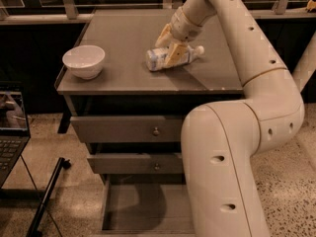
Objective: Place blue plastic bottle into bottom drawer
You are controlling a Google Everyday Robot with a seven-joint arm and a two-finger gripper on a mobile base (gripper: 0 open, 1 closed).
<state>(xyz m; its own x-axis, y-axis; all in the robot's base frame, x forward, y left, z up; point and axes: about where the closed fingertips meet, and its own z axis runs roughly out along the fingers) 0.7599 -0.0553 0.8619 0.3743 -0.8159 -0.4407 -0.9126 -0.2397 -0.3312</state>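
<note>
- The gripper (163,55) is positioned over the centre of the cabinet top (123,33), at the end of the white arm (266,107), which enters from the 1 o'clock direction.
- Gripper state: the 2 tan fingers (175,52) stand spread apart. It is not possible to tell whether either finger presses on the bottle.
- The blue plastic bottle (189,57) lies on its side on the cabinet top, directly under the gripper. Its white cap points toward 2 o'clock and its labelled base toward 8 o'clock.
- Relative position: 1 finger crosses the near side of the bottle body, toward 6 o'clock. The other finger sits on the far side, toward 11 o'clock. The bottle body lies between the 2 fingers; the cap end projects clear of them toward 2 o'clock.
- A white bowl (84,60) stands upright on the same surface, at 9 o'clock from the bottle and well apart from it.
- The bottom drawer (138,206) is pulled out, at 6 o'clock from the bottle, below 2 shut drawers with round knobs (156,131). The arm's lower link covers its right part.
- A laptop (10,122) sits at the left edge of the view.
</note>
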